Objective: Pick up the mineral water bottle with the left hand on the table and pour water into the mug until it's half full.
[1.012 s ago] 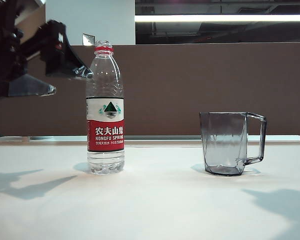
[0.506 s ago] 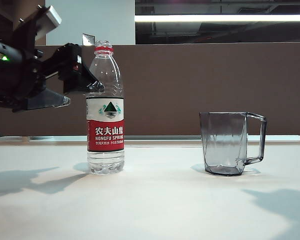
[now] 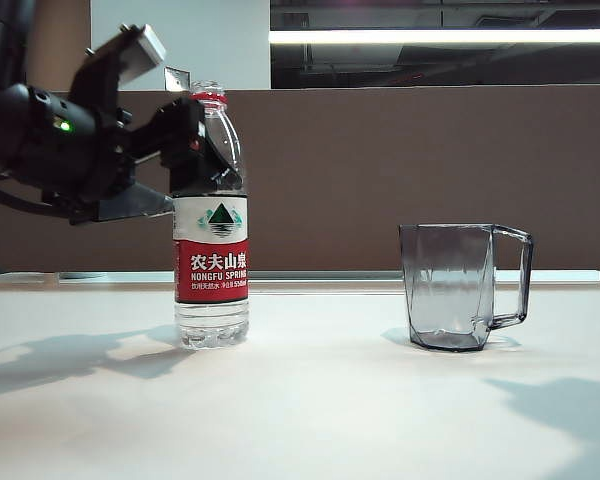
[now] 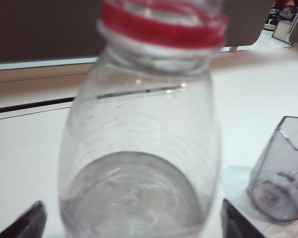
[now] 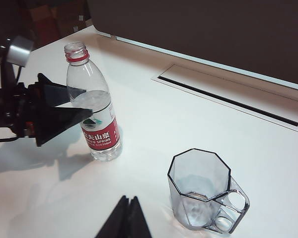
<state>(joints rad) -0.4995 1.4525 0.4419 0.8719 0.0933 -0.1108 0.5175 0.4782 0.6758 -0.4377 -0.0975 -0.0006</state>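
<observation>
The uncapped mineral water bottle (image 3: 211, 215) holds water; the mug (image 3: 458, 285) is empty. The left tool (image 3: 180, 170) straddles the bottle, jaws spread; the right tool (image 5: 129, 220) is closed.

Flat plain white tabletop (image 3: 310, 410) fills the lower half of the exterior frame. Standing on it: tall clear plastic bottle, red neck ring, white-and-red label (image 3: 211, 250), upright at left-centre (cap off); transparent smoky-grey faceted mug, squared handle (image 3: 460, 285), upright at right-centre, well apart from bottle.
</observation>
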